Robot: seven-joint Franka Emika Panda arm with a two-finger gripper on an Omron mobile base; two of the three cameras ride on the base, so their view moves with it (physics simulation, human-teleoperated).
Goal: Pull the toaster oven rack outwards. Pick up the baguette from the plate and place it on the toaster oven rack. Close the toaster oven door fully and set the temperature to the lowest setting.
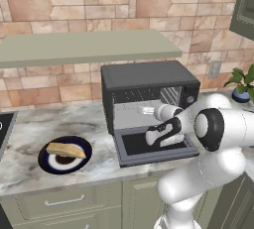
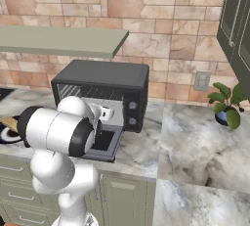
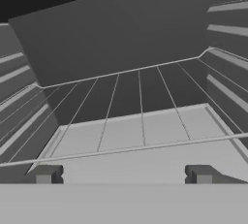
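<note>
My gripper (image 3: 123, 175) is spread wide, its two dark fingertips (image 3: 46, 174) standing far apart at 6 o'clock in the hand view and holding nothing. It sits at the mouth of the toaster oven (image 1: 149, 99), just above the toaster oven door (image 1: 155, 146), which lies dropped flat toward me on the marble counter (image 1: 30, 143). In the left base view my hand (image 1: 161, 133) hovers over the door's glass window.

Just past my fingertips runs the front bar of the toaster oven rack (image 3: 131, 121), a light-grey wire grid whose thin rods stretch away toward 12 o'clock to the cavity's dark back wall (the ribbed side walls climb at 9 and 3 o'clock). The rack lies inside the cavity.

In the left base view the plate (image 1: 82, 159) rests on the counter at 8 o'clock from the oven, well apart from it, with the baguette (image 1: 65, 149) lying across it. From the right base view, the oven's round knobs (image 2: 133, 113) sit on its right-hand panel. Farther off at 3 o'clock, a potted plant (image 2: 227, 103) stands near the brick wall (image 2: 161, 34), beside a wall outlet (image 2: 201, 80).
</note>
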